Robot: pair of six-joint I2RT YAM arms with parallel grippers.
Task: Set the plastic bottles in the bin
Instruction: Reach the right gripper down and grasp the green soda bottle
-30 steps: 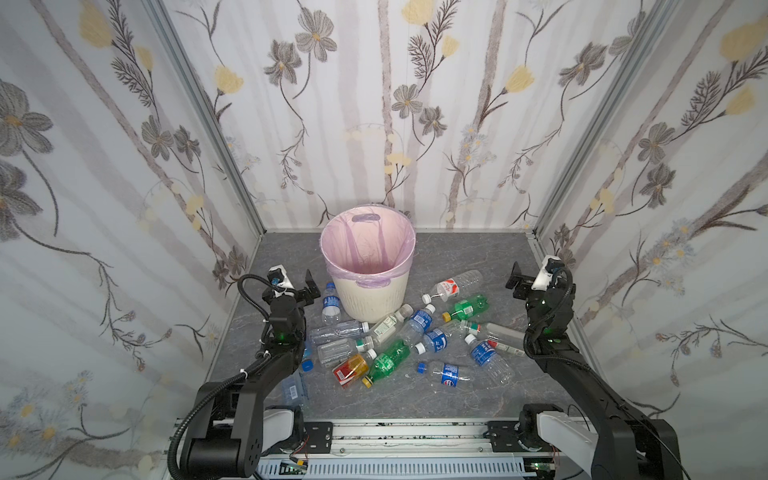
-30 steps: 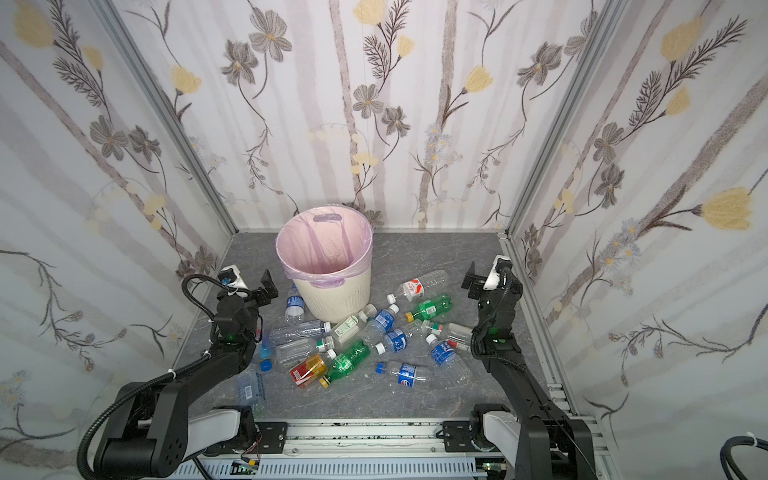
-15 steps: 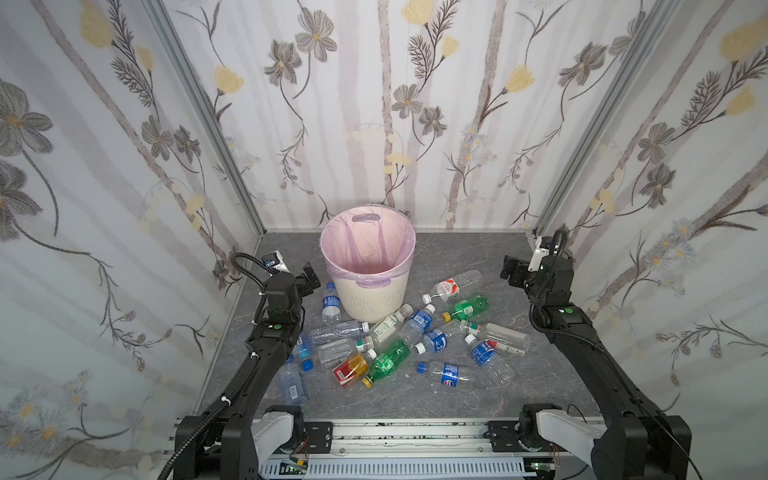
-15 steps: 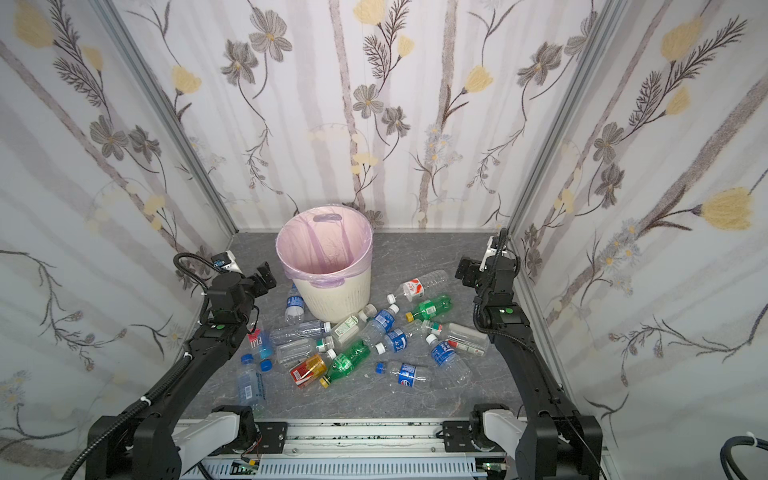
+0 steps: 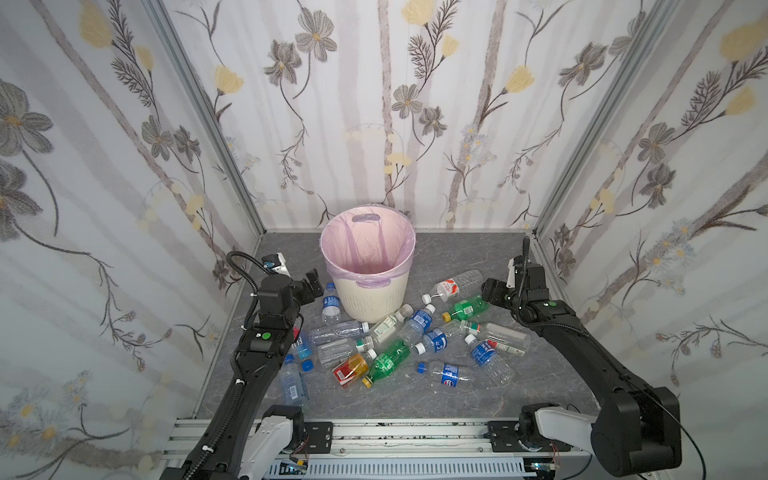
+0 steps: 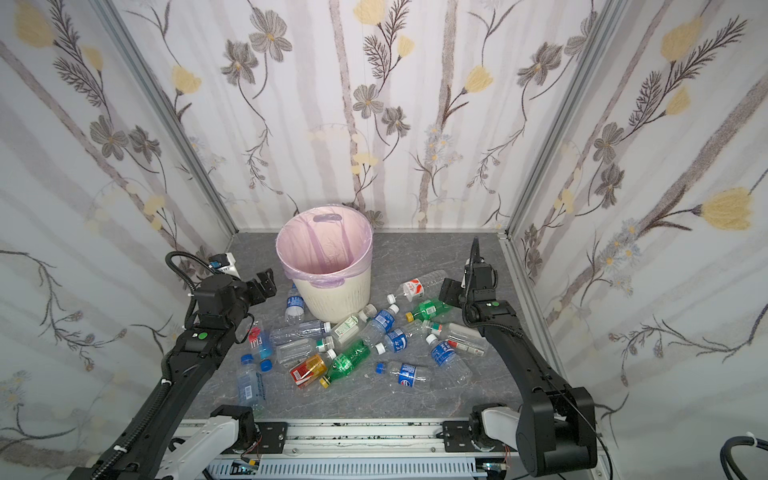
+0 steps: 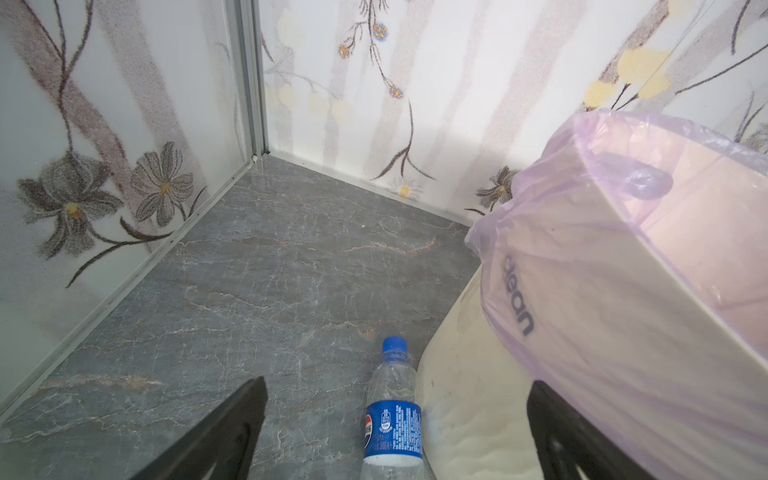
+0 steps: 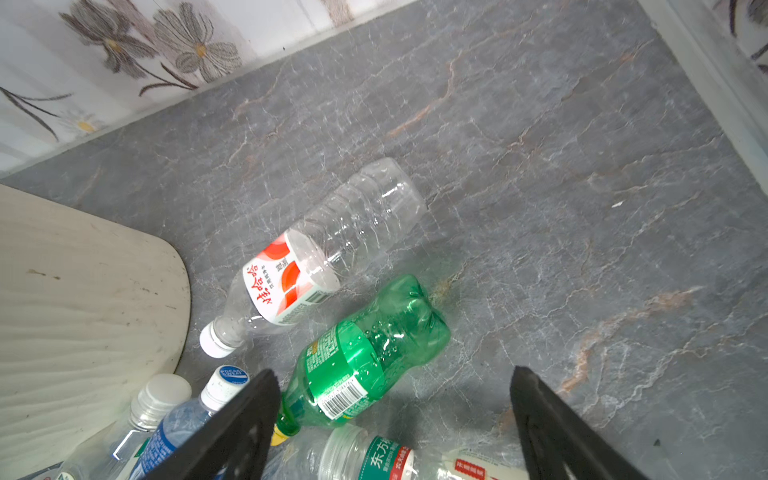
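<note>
The cream bin (image 5: 370,299) (image 6: 336,297) with its pink liner stands at the back middle. Several plastic bottles (image 5: 390,357) (image 6: 345,359) lie scattered in front of it. My left gripper (image 5: 312,284) (image 7: 398,382) hangs open left of the bin, above a blue-label bottle (image 5: 330,303) (image 7: 392,419) that lies against the bin wall (image 7: 469,395). My right gripper (image 5: 490,291) (image 8: 393,370) is open right of the bin, over a green bottle (image 5: 465,307) (image 8: 370,357). A clear bottle with a white-red label (image 5: 451,286) (image 8: 316,253) lies just beyond it. Neither gripper holds anything.
Flowered walls close the grey marble floor (image 5: 457,249) on three sides, with metal corner posts (image 5: 249,216) at the back. An amber bottle (image 5: 351,369) and a blue-capped bottle lie in the heap. The arm bases sit on a rail (image 5: 395,432) at the front.
My right gripper has swung left and down toward the green and white-red bottles, its jaws a little narrower. My left gripper has risen a little. The bottles have not moved.
</note>
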